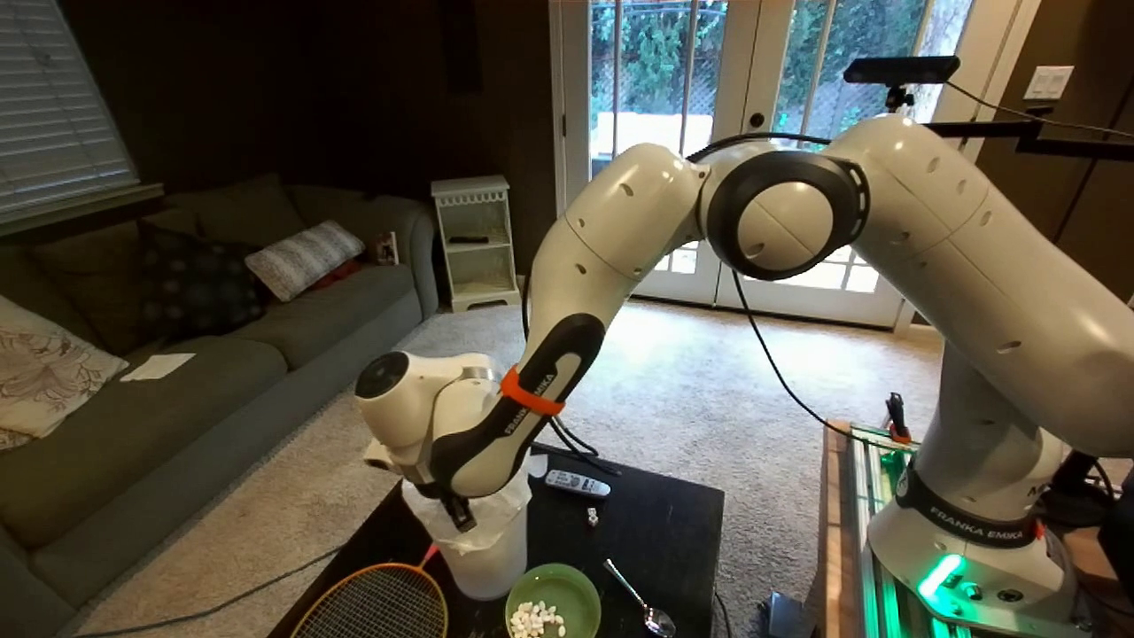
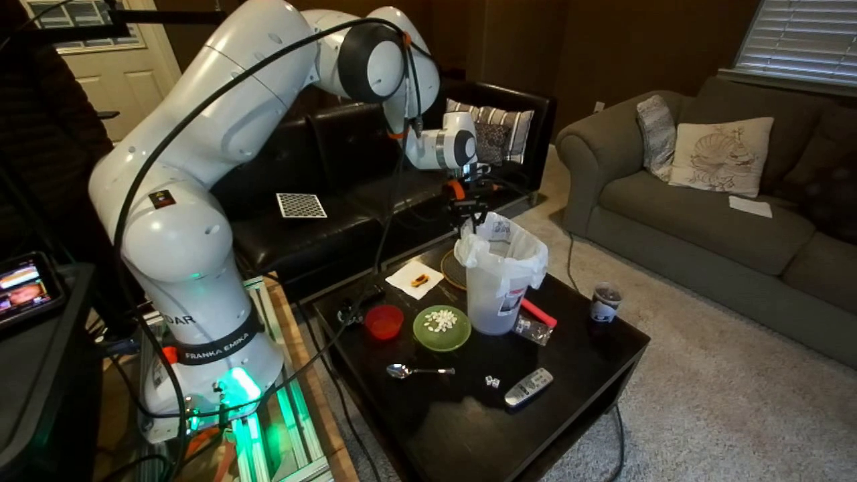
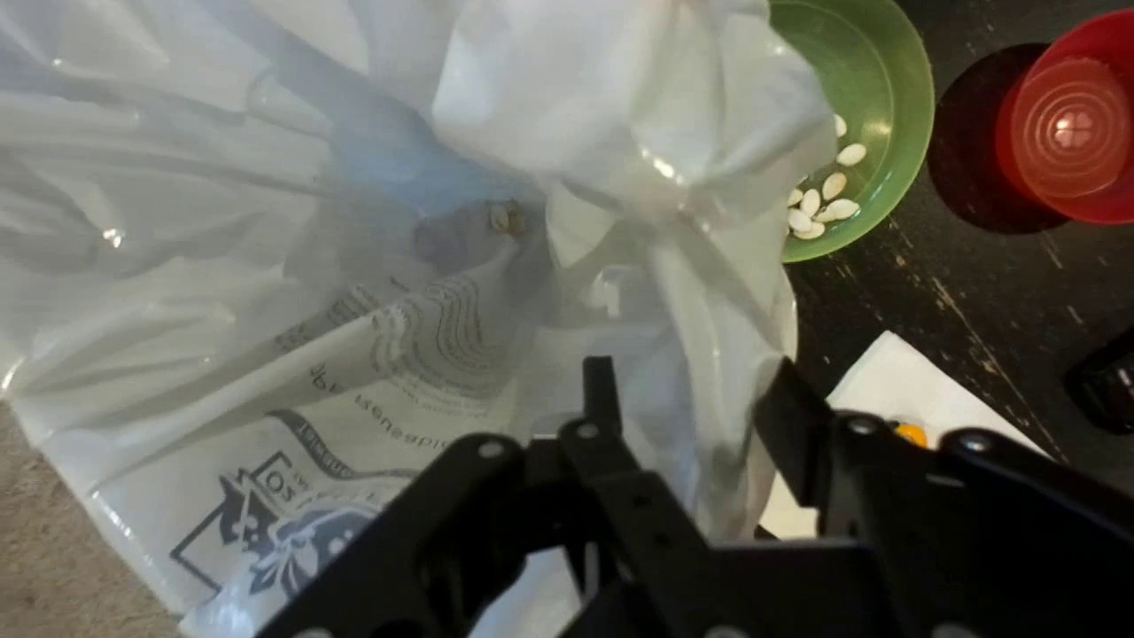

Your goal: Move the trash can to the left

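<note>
The trash can (image 1: 489, 560) is a white cylindrical bin with a crinkled white bag over its rim. It stands upright on the dark table (image 1: 660, 523), and also shows in an exterior view (image 2: 490, 304). In the wrist view the bag-lined opening (image 3: 354, 257) fills the left and middle. My gripper (image 3: 687, 381) is open at the bin's edge, pointing down. One finger is over the inside of the bag, the other just outside the rim, with bagged rim between them. The gripper also shows at the rim in an exterior view (image 2: 471, 219). Whether the fingers touch the bag cannot be told.
A green bowl (image 2: 442, 338) with white seeds and a red bowl (image 2: 384, 323) stand beside the bin. A racket (image 1: 372, 607), spoon (image 2: 418, 370), remote (image 2: 529, 387), dice (image 2: 493, 381), paper napkin (image 2: 410, 276) and plastic cup (image 2: 604, 304) are also on the table.
</note>
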Robot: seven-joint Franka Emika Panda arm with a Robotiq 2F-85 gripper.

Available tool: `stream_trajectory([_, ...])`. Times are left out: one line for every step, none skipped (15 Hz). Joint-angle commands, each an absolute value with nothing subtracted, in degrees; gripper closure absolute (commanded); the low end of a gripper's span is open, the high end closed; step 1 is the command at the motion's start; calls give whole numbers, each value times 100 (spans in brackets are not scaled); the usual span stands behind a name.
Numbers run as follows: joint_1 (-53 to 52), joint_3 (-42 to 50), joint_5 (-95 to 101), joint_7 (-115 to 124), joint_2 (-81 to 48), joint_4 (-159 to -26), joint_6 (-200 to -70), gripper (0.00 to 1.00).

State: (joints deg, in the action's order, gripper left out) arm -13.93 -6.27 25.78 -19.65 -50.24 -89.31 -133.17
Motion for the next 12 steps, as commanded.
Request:
stream_trajectory([-1630, -670, 2559, -2021, -4722, -8830, -12910, 23])
stream_trajectory([-1713, -692, 2532, -1990, -4627, -8813, -12649, 15])
stream_trajectory([-1789, -709, 2527, -1969, -4550, -8793, -12412, 8])
stream_trajectory([-1877, -736, 2570, -1937, -4404, -8868, -12272, 2])
stream_trajectory([-1939, -780, 2585, -1920, -4282, -8922, -12163, 0])
stream_trajectory([-2032, -789, 2622, -1833, -4125, -9001, -12031, 0])
stream_trajectory([-2169, -739, 2790, -1653, -3931, -9148, -12075, 0])
stream_trajectory([-2237, -767, 2940, -1732, -3817, -9225, -12199, 0])
stream_trajectory([-2212, -912, 3029, -2089, -3761, -9301, -12564, 0])
stream_trajectory([-2236, -1004, 3013, -2210, -3799, -9227, -12723, 0])
stream_trajectory([-2206, -916, 2833, -2018, -4011, -8932, -12399, 0])
stream_trajectory([-2243, -978, 2845, -2080, -3953, -8972, -12503, 0])
